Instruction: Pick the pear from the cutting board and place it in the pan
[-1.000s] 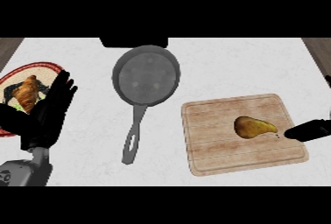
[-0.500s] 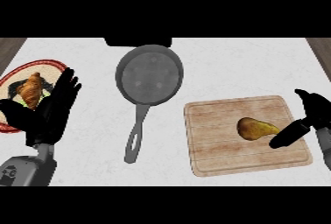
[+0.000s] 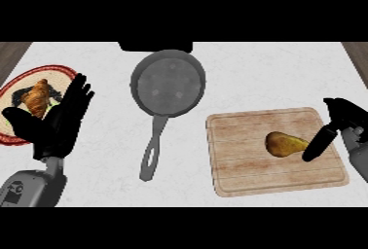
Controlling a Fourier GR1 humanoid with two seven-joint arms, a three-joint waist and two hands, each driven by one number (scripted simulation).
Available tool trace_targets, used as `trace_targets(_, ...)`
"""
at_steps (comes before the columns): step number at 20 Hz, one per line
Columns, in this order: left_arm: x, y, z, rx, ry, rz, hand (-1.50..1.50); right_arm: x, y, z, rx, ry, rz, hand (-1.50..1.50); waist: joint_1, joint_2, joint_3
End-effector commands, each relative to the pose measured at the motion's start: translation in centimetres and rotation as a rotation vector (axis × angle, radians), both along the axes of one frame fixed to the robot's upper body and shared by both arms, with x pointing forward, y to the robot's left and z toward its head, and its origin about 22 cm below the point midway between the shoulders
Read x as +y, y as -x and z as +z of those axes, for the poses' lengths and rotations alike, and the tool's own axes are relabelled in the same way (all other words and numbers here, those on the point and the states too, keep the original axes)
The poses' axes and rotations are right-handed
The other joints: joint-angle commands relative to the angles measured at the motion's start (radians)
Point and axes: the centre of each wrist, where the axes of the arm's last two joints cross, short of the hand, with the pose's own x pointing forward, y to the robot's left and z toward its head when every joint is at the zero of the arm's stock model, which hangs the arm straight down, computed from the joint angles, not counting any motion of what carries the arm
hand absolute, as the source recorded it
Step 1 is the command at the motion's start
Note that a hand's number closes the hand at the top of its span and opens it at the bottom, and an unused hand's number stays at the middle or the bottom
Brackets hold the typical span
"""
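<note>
Head view: the yellow-brown pear (image 3: 286,144) lies on the pale wooden cutting board (image 3: 244,160) at 4 o'clock, right of the board's centre. The right hand (image 3: 332,130) stands at the board's right edge – fingers close together, thumb touching the pear's narrow end, holding nothing. The round grey metal pan (image 3: 169,82) sits at 12 o'clock, handle toward 7, nothing lying between. The left hand (image 3: 59,121) rests open at 9 o'clock, overlapping a red-rimmed plate (image 3: 14,87) carrying a croissant (image 3: 37,96).
</note>
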Motion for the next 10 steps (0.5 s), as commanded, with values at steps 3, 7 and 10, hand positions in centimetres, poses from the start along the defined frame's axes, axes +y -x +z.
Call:
trace_targets(3, 0.8, -0.8, 0.6, -0.016, -0.004, 0.020, 0.00, 3.1, -2.9, 0.8, 0.135, 0.144, -0.105, -1.50, -0.008, -0.003, 0.001)
trace_targets(7, 0.2, -0.4, -0.7, 0.003, -0.007, 0.015, 0.00, 4.7, -4.4, 0.0, 0.160, 0.128, -0.104, -1.50, -0.014, -0.003, 0.002)
trace_targets(10, 0.8, -0.3, -0.3, -0.004, 0.003, 0.019, 0.00, 4.4, -5.2, -1.0, 0.207, 0.143, -0.133, -1.50, -0.018, -0.007, 0.002)
